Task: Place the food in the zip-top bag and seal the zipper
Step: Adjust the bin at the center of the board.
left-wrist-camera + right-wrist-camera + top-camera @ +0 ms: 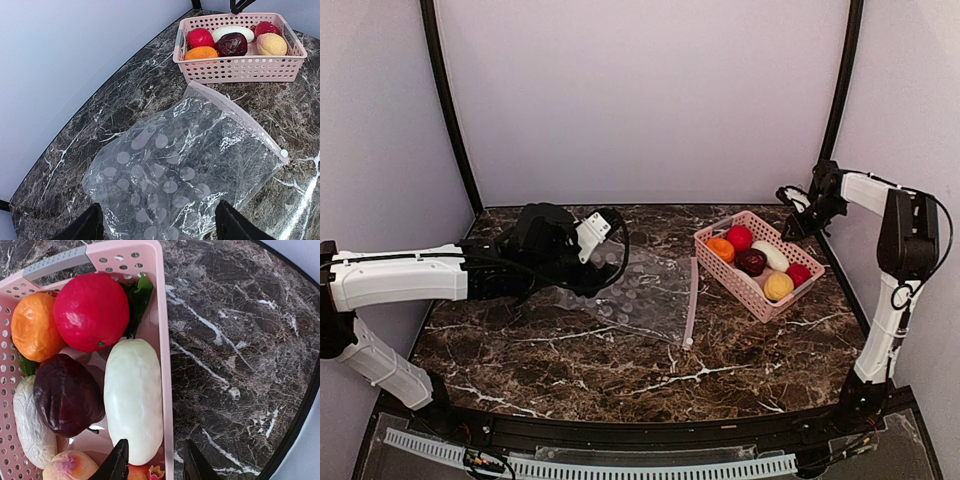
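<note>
Seen from above, the zip-top bag (640, 290) lies flat on the marble table (520, 350). Its zipper (691, 300) edge is turned toward 3 o'clock, and the slider (687, 343) sits at the near end of the strip. The left gripper (160, 227) hangs over the bag's 9 o'clock edge, the side away from the zipper. In its wrist view the fingers (92, 226) stand wide apart and released, with the spotted plastic lying between them and nothing clamped.

All the food sits in the pink basket (730, 282), at about 2 o'clock from the bag and just beside the zipper's far end. It holds an orange ball (721, 248), a red ball (740, 237), a maroon ball (751, 262), a white radish (770, 255) and a yellow ball (778, 287).

The right gripper (156, 465) is at the basket's 1 o'clock side. Its jaws are parted and straddle the basket's rim. One finger is inside, with the white radish at its 7 o'clock; the other is outside over the table. Whether the inner finger touches the radish I cannot tell. It grasps nothing.
</note>
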Controlling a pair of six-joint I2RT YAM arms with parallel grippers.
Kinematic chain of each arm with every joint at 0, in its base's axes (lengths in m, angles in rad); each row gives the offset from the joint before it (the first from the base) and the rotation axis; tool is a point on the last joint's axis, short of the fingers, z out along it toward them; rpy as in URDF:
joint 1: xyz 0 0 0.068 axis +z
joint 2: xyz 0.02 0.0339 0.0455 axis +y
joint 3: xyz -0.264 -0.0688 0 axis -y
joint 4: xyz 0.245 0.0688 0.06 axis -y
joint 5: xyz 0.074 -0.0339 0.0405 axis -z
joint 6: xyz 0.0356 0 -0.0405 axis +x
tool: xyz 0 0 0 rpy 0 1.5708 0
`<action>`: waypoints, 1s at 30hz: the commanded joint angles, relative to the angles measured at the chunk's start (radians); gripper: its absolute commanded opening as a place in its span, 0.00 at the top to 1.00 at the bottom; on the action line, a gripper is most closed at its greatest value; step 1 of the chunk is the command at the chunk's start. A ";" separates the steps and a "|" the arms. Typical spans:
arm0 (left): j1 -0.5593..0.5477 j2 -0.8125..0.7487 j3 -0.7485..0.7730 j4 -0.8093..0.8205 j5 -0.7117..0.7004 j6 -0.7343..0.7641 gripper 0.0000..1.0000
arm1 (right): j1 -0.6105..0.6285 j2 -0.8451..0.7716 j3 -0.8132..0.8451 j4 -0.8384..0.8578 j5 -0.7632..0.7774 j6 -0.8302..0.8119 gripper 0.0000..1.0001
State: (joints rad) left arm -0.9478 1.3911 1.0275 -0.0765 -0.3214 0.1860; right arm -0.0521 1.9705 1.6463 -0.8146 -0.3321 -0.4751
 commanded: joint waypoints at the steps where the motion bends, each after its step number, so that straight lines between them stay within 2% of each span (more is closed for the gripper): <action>1: -0.010 -0.002 0.024 -0.033 0.011 -0.008 0.24 | 0.001 0.050 0.059 -0.032 0.024 -0.045 0.66; 7: -0.025 0.000 0.023 -0.035 0.006 -0.001 0.24 | 0.000 0.119 0.104 -0.037 0.031 -0.017 0.73; 10: -0.030 0.000 0.025 -0.038 0.001 0.002 0.24 | 0.000 0.120 0.103 -0.039 0.023 0.000 0.84; 12: -0.033 -0.002 0.025 -0.038 -0.002 0.003 0.24 | 0.000 0.106 0.085 -0.041 0.022 0.026 0.98; 13: -0.034 -0.003 0.025 -0.038 -0.003 0.003 0.24 | 0.000 0.095 0.069 -0.040 0.023 0.041 1.00; 22: -0.041 -0.009 0.028 -0.037 0.011 -0.011 0.24 | 0.024 -0.137 -0.246 0.020 -0.018 0.262 1.00; 25: -0.041 -0.008 0.029 -0.037 0.020 -0.016 0.24 | 0.046 -0.174 -0.304 0.023 -0.026 0.316 1.00; 30: -0.042 -0.007 0.030 -0.037 0.021 -0.023 0.24 | 0.158 -0.203 -0.351 0.045 -0.020 0.404 1.00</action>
State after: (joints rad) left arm -0.9825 1.3911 1.0283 -0.0856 -0.3103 0.1761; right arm 0.0334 1.7939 1.3285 -0.7784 -0.3374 -0.1795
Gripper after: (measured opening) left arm 0.759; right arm 0.029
